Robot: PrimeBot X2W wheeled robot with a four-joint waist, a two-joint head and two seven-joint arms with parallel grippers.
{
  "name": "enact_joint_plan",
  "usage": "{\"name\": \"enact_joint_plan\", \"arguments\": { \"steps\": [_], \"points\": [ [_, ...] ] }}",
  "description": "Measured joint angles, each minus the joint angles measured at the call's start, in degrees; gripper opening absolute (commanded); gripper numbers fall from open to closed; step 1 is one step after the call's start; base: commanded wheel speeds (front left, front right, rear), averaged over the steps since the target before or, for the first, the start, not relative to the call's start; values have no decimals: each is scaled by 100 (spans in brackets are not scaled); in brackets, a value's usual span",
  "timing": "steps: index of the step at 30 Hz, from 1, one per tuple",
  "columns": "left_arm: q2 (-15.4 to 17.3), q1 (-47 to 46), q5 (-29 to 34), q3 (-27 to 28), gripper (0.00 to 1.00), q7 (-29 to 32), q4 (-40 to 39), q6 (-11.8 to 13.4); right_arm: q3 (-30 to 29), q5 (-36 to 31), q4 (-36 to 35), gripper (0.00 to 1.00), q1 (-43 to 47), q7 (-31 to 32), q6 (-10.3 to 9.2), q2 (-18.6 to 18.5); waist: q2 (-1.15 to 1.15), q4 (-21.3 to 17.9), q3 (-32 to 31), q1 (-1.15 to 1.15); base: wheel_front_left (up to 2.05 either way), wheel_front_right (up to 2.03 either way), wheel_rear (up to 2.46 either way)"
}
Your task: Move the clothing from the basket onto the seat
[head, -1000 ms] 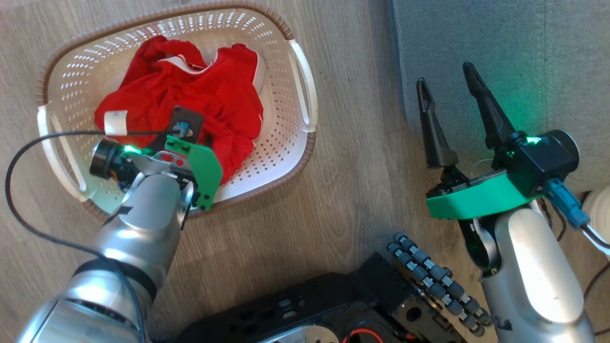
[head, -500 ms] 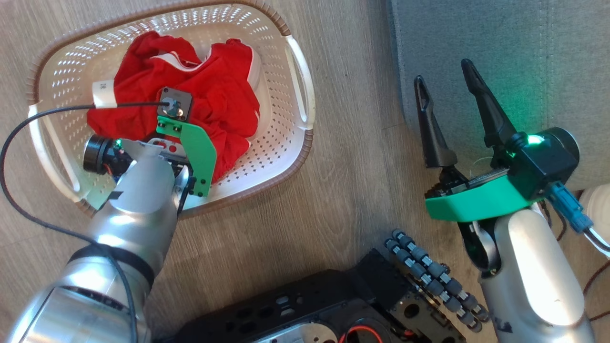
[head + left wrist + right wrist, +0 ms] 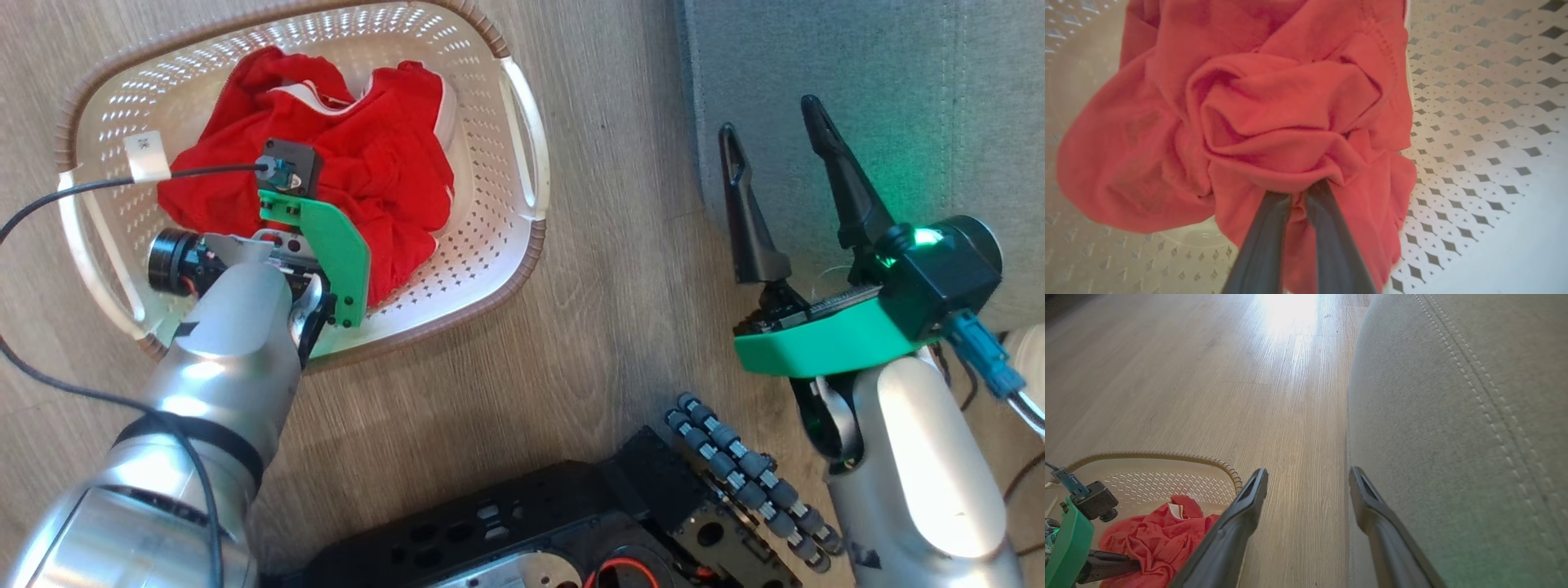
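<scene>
Evidently, the clothing (image 3: 1274,114) is bunched at the tips of the nearly closed left gripper (image 3: 1298,192), a fold apparently pinched in it; the right gripper (image 3: 768,117) is held wide open, empty.

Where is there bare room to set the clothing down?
Free: the grey seat beside the open right gripper, and the floor strip between basket and seat. Crowded: the basket, where the left gripper is shut on the bunched clothing.
</scene>
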Motion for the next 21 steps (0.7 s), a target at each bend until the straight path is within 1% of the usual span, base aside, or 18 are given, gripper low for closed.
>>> {"name": "enact_joint_plan", "arguments": {
  "steps": [10, 12, 15, 21],
  "points": [
    [0, 9, -303, -36, 0, -86, 23, -22, 125, 0, 143, 100, -174, 0, 0, 0, 0, 33, -235, 0, 0, 0, 0],
    [0, 21, -364, -40, 0, -171, 23, -94, 126, 26, 183, 100, -257, 0, 0, 0, 0, 38, -321, 0, 0, 0, 0],
    [-3, 233, -541, -118, 0, -365, -9, -121, 158, -3, 389, 100, -279, 0, 0, 0, 0, 102, -620, 0, 0, 0, 0],
    [-7, 782, -966, -144, 0, -944, -149, -122, 124, -25, 653, 100, -263, 0, 0, -1, 0, 248, -1257, 0, 0, 0, 0]
  ]
}}
